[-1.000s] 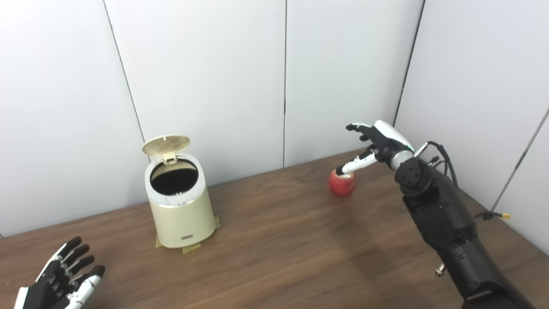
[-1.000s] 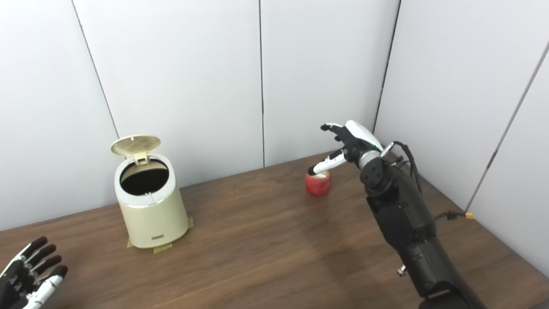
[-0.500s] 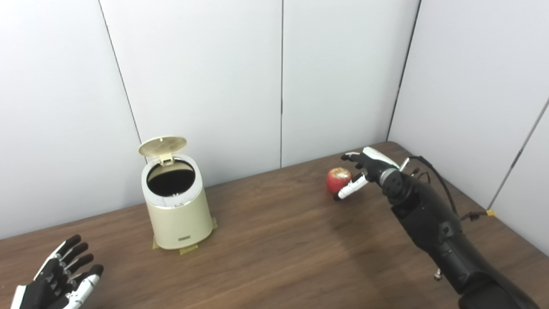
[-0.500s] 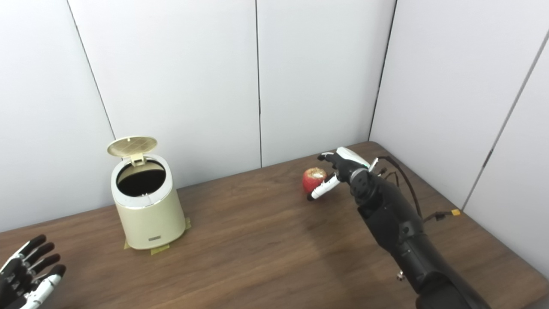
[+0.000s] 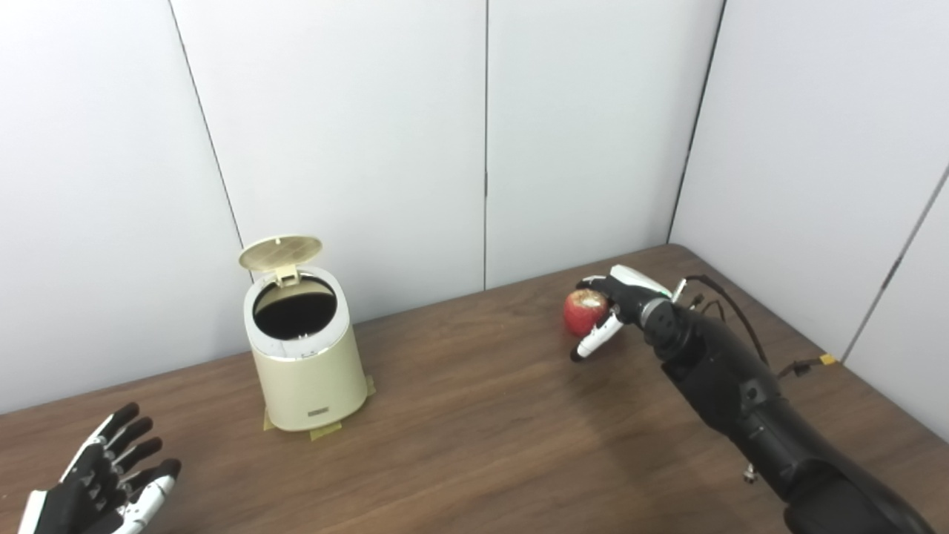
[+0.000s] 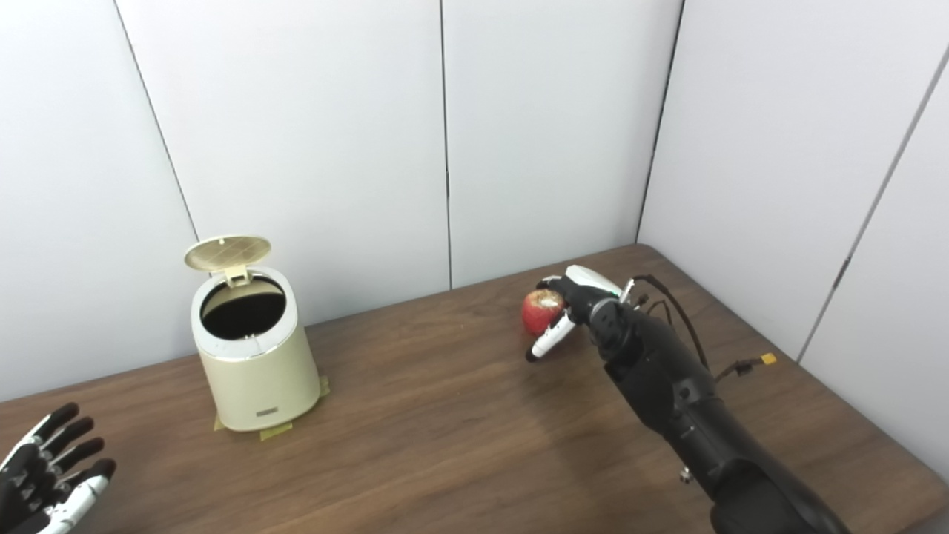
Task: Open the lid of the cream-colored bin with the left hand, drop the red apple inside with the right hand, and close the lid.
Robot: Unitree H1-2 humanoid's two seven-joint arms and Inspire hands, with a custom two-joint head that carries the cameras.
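Dark wood-grain table point(image 5: 474, 415), matte, with long streaks running across. Smooth pale wall panels point(image 5: 356, 133) behind, split by thin dark seams.

Cream-colored bin point(image 5: 308, 371) at the left part of the table: glossy plastic, round, flaring slightly toward the base, with a small dark label low on the front and yellowish tape point(image 5: 325, 431) at its foot. White rim around a dark round mouth. Lid point(image 5: 280, 252) up on its rear hinge, a round ribbed disc tilted back toward the wall. Interior black with shadow; contents impossible to tell.

Red apple point(image 5: 583, 312) at the far right part of the table, well apart from the bin: round, shiny red skin with a pale speckled patch on top. Resting on the wood.

Right robot hand point(image 5: 619, 300) up against the apple's right side, black body with a white shell on the back. Fingers curled over the top and far side of the fruit, white thumb point(image 5: 593, 343) angled down past its lower front. Touching the apple but grip not clearly closed; whether actually held, cannot tell. Black jointed forearm point(image 5: 741, 393) slanting in from the lower right, thin cables point(image 5: 730, 304) looping beside the wrist.

Left robot hand point(image 5: 104, 482) low at the left corner, palm up, black fingers spread apart, holding nothing, well away from the bin.
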